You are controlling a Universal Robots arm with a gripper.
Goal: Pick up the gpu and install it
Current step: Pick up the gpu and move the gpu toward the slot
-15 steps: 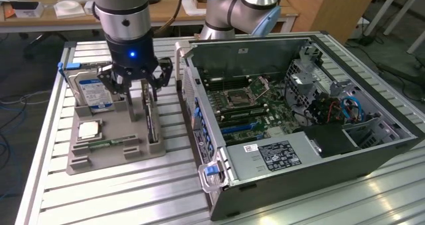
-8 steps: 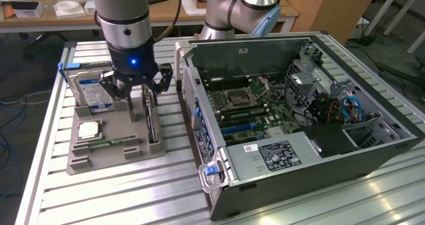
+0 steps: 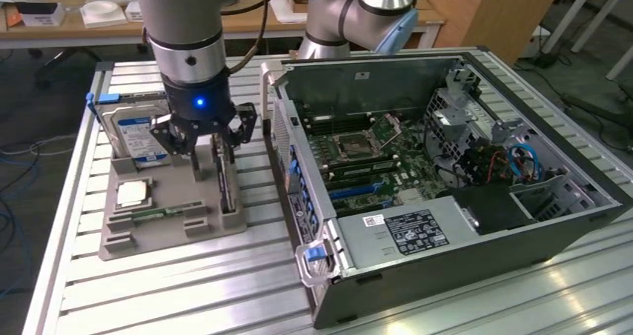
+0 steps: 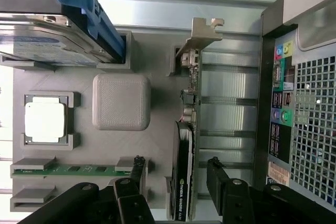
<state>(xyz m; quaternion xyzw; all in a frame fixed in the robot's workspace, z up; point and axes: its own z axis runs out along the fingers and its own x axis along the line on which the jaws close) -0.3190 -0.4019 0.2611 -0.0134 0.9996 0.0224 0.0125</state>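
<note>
The gpu (image 4: 187, 145) stands on its long edge in a slot of the grey holder tray (image 4: 157, 77), its silver end bracket (image 4: 202, 32) at one end and its black face with a green logo near my fingers. My gripper (image 4: 176, 174) is open and straddles the card, one finger (image 4: 137, 171) on each side, neither pressing on it. In the exterior view the gripper (image 3: 215, 161) hangs just over the gpu (image 3: 227, 187) at the holder tray's (image 3: 173, 231) right side.
The tray also holds a silver hard drive (image 3: 133, 131) with a blue handle, a processor chip (image 3: 132, 194) and a green memory stick (image 3: 158, 215). The open computer case (image 3: 445, 164) lies to the exterior view's right, motherboard (image 3: 366, 157) exposed. A second arm (image 3: 346, 16) stands behind.
</note>
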